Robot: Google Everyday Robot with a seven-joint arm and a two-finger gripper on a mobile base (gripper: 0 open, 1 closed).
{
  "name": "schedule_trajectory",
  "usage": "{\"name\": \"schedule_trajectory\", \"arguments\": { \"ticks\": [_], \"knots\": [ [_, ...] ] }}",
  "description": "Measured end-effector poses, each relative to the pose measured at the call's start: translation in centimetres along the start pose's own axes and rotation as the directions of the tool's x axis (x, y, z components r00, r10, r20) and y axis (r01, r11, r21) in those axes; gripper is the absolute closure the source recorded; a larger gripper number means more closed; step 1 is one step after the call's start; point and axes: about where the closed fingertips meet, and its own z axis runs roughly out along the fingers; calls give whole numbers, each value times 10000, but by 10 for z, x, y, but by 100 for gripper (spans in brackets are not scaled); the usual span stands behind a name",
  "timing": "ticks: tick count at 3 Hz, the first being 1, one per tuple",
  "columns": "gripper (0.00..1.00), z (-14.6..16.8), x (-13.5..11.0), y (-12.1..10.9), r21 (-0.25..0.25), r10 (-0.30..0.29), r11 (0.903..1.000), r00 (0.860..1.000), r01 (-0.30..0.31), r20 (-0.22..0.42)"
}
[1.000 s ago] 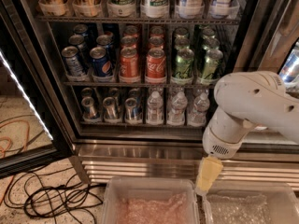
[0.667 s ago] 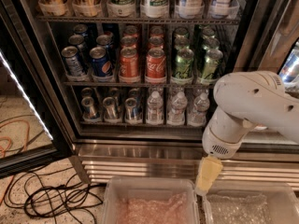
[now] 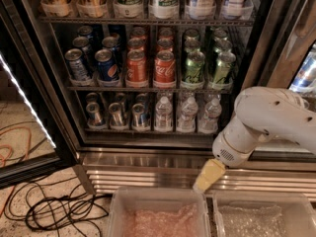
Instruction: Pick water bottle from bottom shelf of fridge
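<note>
Open fridge (image 3: 256,43). On bottom shelf (image 3: 148,131): 3 water bottles (image 3: 188,115) upright in front row at right, 3 silver-topped cans (image 3: 117,115) at left. Gripper (image 3: 209,176) below shelf, in front of louvered base (image 3: 138,174), pointing down-left, just above 2 clear bins (image 3: 148,191). Cables (image 3: 54,214) on floor at left.
</note>
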Motion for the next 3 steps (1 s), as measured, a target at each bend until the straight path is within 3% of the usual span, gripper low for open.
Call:
{"name": "schedule_trajectory", "arguments": {
  "ticks": [1,3],
  "knots": [
    [0,24,-22,-38,429,1397,9888,9879,-1428,681],
    [0,31,-29,-38,447,1448,9878,9853,-1493,910]
  ]
}}
